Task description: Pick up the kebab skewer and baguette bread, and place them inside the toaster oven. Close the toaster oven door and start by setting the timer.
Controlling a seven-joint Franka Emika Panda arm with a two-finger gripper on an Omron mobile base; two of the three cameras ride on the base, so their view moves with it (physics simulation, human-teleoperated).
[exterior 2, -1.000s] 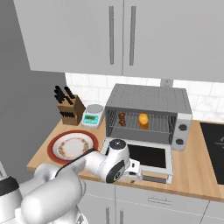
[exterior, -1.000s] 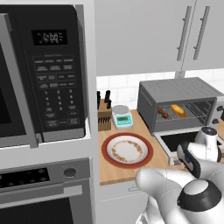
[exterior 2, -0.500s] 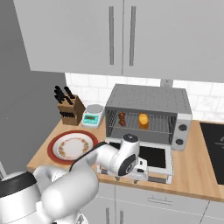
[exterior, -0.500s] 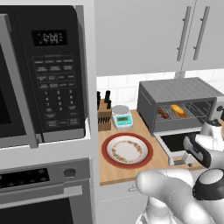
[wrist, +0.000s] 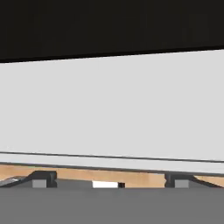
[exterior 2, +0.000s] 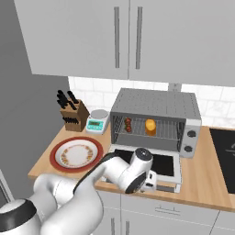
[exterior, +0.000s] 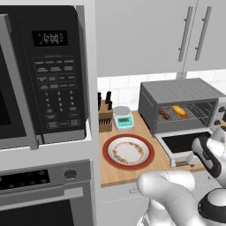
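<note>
Right base view: claw point(exterior 2: 151, 180) at lowered toaster oven door point(exterior 2: 163, 164).

Counted around the toaster oven point(exterior 2: 156, 119): one such oven, with one door point(exterior 2: 163, 166) folded down flat in front of it and two round knobs point(exterior 2: 190, 141) on its right panel. Inside on the rack sit one kebab skewer point(exterior 2: 128, 125) and one piece of baguette bread point(exterior 2: 150, 126). Left of the oven are one plate point(exterior 2: 76, 154), one kitchen scale point(exterior 2: 96, 121) and one knife block point(exterior 2: 73, 111). Above it hang two cabinet doors point(exterior 2: 128, 36).
</note>
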